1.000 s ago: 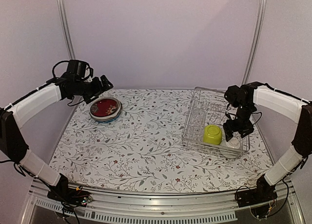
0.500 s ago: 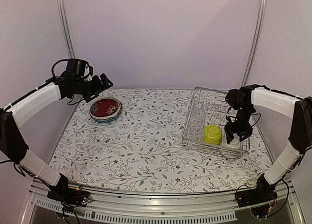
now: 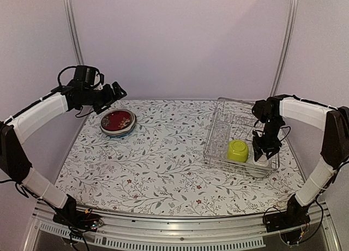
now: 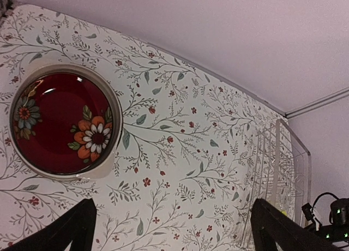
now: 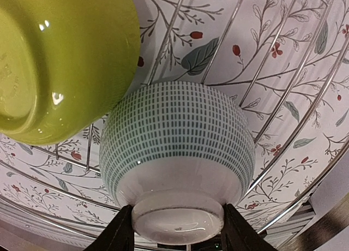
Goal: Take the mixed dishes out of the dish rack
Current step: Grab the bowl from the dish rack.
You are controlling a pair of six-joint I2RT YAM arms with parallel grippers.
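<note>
The dish rack [image 3: 234, 165] stands at the right of the floral table [image 3: 163, 169], its right side near the table's edge. Compared with a second ago, the right gripper [image 3: 266, 151] has sunk lower into the rack's lower right corner and its jaws have narrowed. Its fingers [image 5: 121, 232] now flank the foot of the upturned small whitish bowl [image 5: 177, 147]; whether they already pinch it I cannot tell. The left gripper [image 3: 115, 93] has not moved and hangs wide open above the plates at upper left.

In the rack are one lime-green bowl [image 3: 238, 150], touching the one small whitish bowl, and clear drinking glasses [image 3: 221, 132] too faint to count. One red floral plate [image 3: 116, 121] lies on a paler plate's rim [image 4: 103, 169]. Rack wires run close around the whitish bowl. The plates and rack sit well apart.
</note>
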